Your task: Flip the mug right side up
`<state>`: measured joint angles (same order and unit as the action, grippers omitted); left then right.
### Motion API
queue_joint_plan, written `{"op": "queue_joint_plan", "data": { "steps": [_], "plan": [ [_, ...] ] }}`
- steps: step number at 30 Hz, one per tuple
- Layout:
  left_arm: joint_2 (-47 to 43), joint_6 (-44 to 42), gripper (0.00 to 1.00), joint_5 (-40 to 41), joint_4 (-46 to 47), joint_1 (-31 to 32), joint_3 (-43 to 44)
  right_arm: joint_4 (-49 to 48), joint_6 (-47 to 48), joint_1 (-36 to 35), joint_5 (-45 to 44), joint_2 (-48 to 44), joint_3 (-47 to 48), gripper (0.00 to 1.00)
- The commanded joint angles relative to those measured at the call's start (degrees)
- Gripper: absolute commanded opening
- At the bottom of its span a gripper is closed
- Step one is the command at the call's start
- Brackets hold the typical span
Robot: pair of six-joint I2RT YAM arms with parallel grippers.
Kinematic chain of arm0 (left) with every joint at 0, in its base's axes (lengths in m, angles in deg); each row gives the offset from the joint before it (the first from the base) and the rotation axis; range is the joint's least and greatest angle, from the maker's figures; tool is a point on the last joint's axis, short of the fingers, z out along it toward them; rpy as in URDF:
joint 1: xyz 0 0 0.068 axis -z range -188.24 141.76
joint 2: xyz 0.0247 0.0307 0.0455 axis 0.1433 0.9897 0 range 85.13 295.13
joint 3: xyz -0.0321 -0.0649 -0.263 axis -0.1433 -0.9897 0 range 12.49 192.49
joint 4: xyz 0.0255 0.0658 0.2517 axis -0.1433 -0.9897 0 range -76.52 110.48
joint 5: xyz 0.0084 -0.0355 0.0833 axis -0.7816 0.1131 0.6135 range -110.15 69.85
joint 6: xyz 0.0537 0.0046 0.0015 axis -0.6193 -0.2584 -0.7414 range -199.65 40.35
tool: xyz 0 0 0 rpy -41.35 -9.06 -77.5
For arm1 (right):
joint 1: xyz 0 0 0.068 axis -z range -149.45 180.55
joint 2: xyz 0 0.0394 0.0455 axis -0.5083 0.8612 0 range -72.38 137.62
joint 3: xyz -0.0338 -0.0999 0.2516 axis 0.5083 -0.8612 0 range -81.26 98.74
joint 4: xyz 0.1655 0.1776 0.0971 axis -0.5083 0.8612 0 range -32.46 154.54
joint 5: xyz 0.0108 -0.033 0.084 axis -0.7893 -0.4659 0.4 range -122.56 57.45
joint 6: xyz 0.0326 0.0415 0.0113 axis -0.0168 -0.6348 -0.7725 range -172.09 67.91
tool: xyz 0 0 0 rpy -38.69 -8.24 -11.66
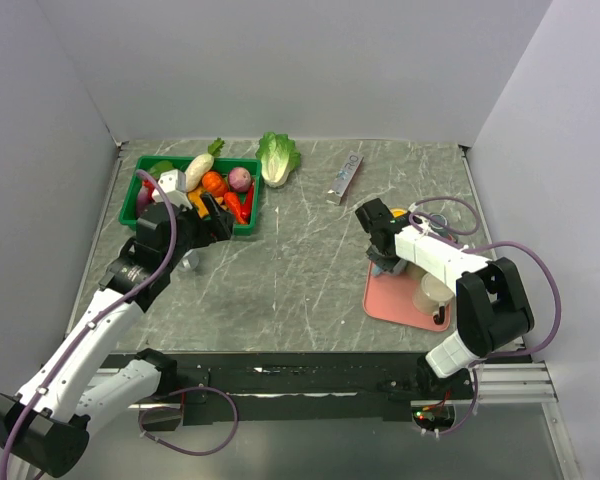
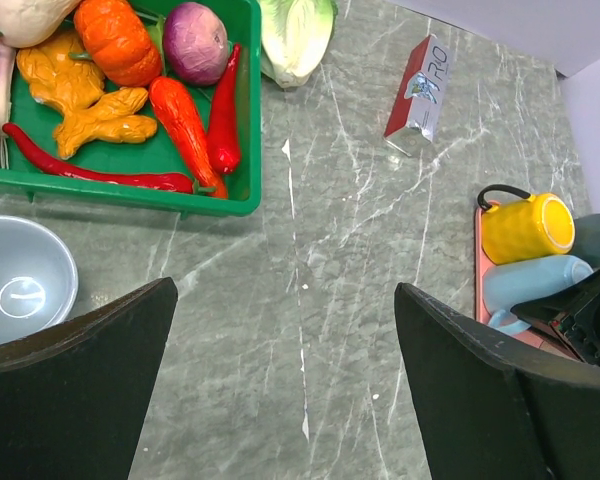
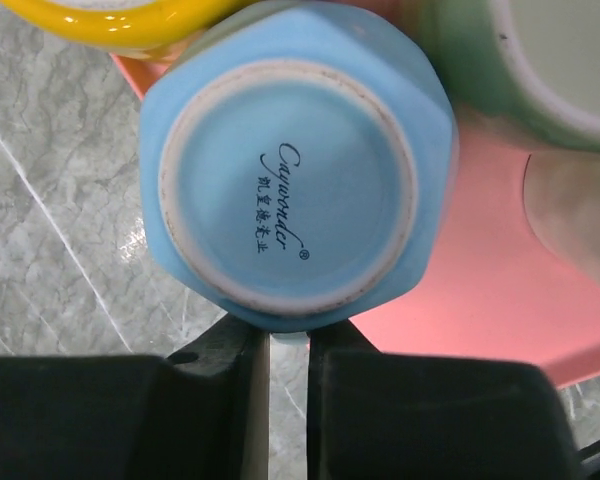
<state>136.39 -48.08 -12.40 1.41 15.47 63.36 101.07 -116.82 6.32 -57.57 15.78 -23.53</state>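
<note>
The light blue mug (image 3: 288,165) is tipped with its printed base facing the right wrist camera, over the left side of the pink tray (image 3: 480,260). My right gripper (image 3: 288,335) is shut, with a narrow gap, on a light blue part at the mug's lower edge, apparently its handle. In the top view the right gripper (image 1: 385,255) covers most of the mug (image 1: 388,268). The left wrist view shows the mug (image 2: 535,280) lying sideways beside a yellow mug (image 2: 527,228). My left gripper (image 2: 285,330) is open and empty over bare table, near the basket (image 1: 215,222).
A green basket (image 1: 250,205) of vegetables stands at the back left, with a lettuce (image 1: 277,157) and a small box (image 1: 346,178) to its right. A grey bowl (image 2: 20,280) lies under the left arm. A cream cup (image 1: 435,292) and a green mug (image 3: 470,70) share the tray.
</note>
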Motion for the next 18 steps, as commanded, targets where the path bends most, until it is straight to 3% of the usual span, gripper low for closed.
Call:
{"op": "queue_joint_plan", "data": {
  "steps": [1,8,18],
  "plan": [
    [-0.11,-0.20,0.96,-1.24,2.81,-0.06,1.51,-1.16,0.91,0.23,-3.03,-0.71,-0.52,0.00],
    [-0.03,0.86,0.96,-2.82,2.11,-0.06,2.56,-3.36,3.91,-0.38,1.81,-7.03,-1.92,0.00],
    [-0.20,4.90,0.96,-7.12,2.98,-1.29,2.65,-1.60,5.84,-1.00,12.79,-26.62,-0.35,0.00]
  ]
}}
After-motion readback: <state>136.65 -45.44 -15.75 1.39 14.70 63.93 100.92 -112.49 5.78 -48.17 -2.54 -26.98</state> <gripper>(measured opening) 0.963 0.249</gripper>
